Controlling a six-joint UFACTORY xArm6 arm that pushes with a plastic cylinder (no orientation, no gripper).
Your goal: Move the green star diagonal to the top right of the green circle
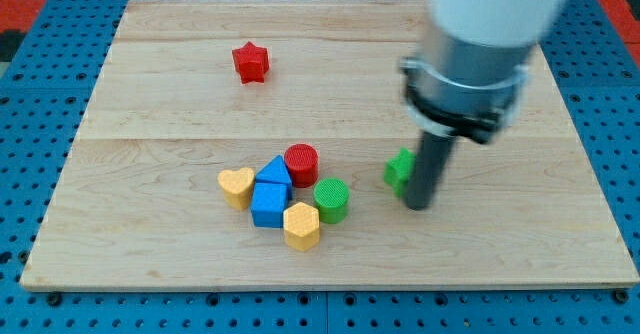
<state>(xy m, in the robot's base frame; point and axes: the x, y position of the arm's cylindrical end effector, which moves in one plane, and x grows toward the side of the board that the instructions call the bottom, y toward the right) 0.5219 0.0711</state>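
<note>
Camera view: my tip [420, 204] touches green star [399, 170]; green circle [331, 200] nearby.

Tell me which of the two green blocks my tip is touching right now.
The green star, partly hidden behind my tip at the view's right. The green circle sits apart to the left, beside the cluster.

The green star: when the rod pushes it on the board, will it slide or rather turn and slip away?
The green star looks rigid and low, so it probably slides, not tips. Its points may let it rotate off my tip, which sits at its right. The wooden board looks smooth, so little drag.
</note>
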